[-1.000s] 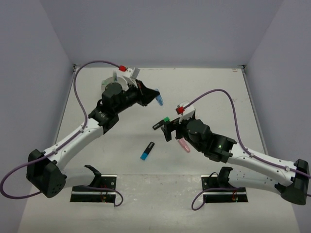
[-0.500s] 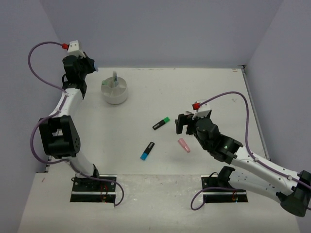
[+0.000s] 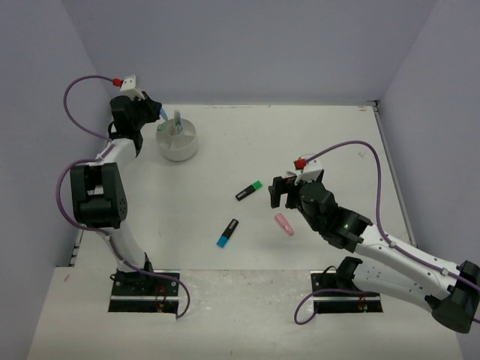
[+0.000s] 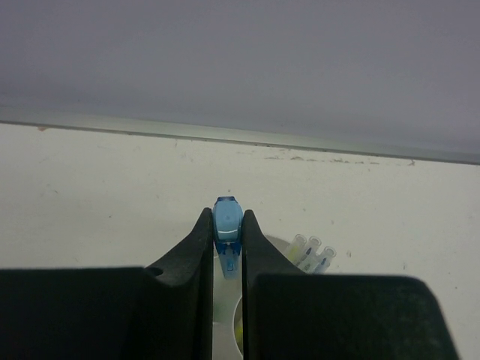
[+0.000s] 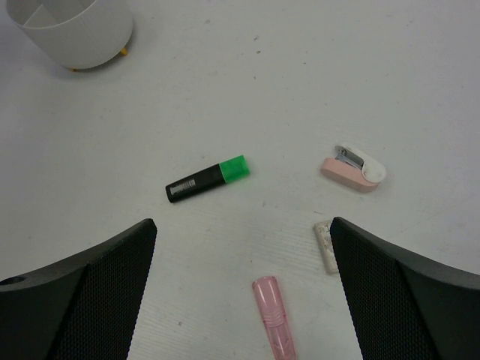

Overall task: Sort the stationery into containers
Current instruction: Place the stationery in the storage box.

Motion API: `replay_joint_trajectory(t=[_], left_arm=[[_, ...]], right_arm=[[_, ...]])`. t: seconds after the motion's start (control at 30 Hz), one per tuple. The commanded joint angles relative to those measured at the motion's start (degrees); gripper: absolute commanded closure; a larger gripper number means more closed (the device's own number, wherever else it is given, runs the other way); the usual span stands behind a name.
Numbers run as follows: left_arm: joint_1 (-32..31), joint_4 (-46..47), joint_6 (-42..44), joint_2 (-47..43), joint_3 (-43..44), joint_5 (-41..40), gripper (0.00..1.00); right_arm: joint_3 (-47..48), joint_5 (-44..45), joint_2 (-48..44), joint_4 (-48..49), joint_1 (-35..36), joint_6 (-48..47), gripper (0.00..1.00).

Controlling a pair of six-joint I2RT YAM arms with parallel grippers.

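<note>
My left gripper (image 3: 155, 113) is shut on a blue highlighter (image 4: 226, 225) and holds it just left of and above the round white tub (image 3: 177, 142). Several thin pens (image 4: 313, 251) stand in the tub. My right gripper (image 3: 279, 192) is open and empty, hovering over the table. Between and ahead of its jaws lie a green highlighter with a black body (image 5: 208, 180), a pink highlighter (image 5: 274, 319), a small tan eraser (image 5: 324, 246) and a small pink and white stapler-like item (image 5: 352, 171). A blue-capped black highlighter (image 3: 227, 233) lies nearer the arm bases.
The tub also shows at the top left of the right wrist view (image 5: 71, 30). The purple back wall stands close behind the tub and the left gripper. The left arm is stretched out forward along the left wall.
The left arm swung from the middle of the table to the far left corner with the blue highlighter, then edged right toward the tub. The right gripper drew back slightly to the right.
</note>
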Motion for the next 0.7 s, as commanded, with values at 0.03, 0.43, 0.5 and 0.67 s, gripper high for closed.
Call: replay_joint_trajectory(t=[0.03,0.43,0.5,0.67], left_arm=[[0.3,6.6,-1.8,1.7,-2.0,2.7,1.0],[0.2,2.8,-3.4,0.4,-2.6,2.1,0.63],[0.1,0.4,-4.1,-2.5,-0.9,1.4,0.6],[0.0,-16.0,-9.6,-11.5,7.3,-5.2,0.21]], right_arm=[[0.5,-0.1,0.2,0.8,-0.2,0.5,0.01],[1.0,-1.3,2.9,0.8,-0.4,-0.6,0.01],[1.0,-2.8,4.1,0.4,-0.9,-1.2,0.01],[5.1,-9.4,12.2,-6.9,-3.2,-0.6,0.1]])
